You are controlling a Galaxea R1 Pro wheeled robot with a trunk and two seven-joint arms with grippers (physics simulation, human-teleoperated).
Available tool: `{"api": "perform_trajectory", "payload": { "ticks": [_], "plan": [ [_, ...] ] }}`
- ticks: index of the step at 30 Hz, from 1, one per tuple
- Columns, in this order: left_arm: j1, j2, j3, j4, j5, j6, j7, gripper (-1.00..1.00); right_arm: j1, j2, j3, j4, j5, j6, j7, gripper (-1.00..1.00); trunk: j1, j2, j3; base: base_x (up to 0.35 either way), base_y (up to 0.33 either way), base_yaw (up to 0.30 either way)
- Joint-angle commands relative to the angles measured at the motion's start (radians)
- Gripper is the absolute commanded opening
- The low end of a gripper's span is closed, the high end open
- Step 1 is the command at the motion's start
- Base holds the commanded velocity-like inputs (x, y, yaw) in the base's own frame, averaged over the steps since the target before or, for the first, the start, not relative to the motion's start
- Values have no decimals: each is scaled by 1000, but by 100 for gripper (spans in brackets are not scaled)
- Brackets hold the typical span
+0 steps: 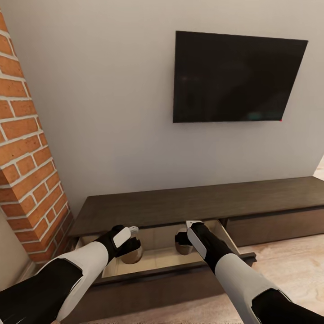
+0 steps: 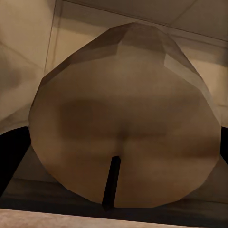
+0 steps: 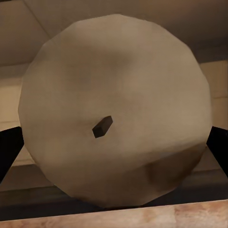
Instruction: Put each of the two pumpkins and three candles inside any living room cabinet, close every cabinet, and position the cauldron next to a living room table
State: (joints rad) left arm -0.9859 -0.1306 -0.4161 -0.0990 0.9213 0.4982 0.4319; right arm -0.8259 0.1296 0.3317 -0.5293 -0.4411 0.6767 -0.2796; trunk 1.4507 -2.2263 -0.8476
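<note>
The long dark brown cabinet [image 1: 198, 202] stands against the wall with one pale-lined drawer [image 1: 157, 261] pulled out. My left gripper [image 1: 131, 245] is over the drawer's left part, shut on a beige-grey candle [image 1: 133, 256]. That candle [image 2: 123, 123] looms close in the left wrist view, wick end toward the camera, with a dark finger [image 2: 12, 156] at its side. My right gripper [image 1: 185, 235] is shut on a second candle [image 1: 182, 246] in the drawer's right part. In the right wrist view this candle [image 3: 114, 114] sits between the dark fingers [image 3: 9, 152]. Whether either candle rests on the drawer floor I cannot tell.
A black television [image 1: 236, 76] hangs on the grey wall above the cabinet. A red brick column [image 1: 27, 157] stands close at the left, beside the drawer. The cabinet's right drawer front [image 1: 274, 227] is shut. Pale wood floor [image 1: 288, 265] lies to the right.
</note>
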Motion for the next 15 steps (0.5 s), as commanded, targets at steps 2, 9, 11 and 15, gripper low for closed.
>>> {"api": "perform_trajectory", "payload": {
  "ticks": [2, 9, 11, 15],
  "plan": [
    [0, 0, -9, -2, 10, 3, 7, -100, -1, -1, 6, -1, -10, 2, -9, -100, 8, -15, -7, 0, 0, 0],
    [0, 0, -9, -2, 10, 3, 7, -100, -1, -1, 6, -1, -10, 2, -9, -100, 34, -64, -29, 0, 0, 0],
    [0, 0, -9, -2, 10, 3, 7, -100, -1, -1, 6, -1, -10, 2, -9, -100, 42, -78, -36, 0, 0, 0],
    [0, 0, -9, -2, 10, 3, 7, -100, -1, -1, 6, -1, -10, 2, -9, -100, 57, -106, -48, 0, 0, 0]
  ]
}}
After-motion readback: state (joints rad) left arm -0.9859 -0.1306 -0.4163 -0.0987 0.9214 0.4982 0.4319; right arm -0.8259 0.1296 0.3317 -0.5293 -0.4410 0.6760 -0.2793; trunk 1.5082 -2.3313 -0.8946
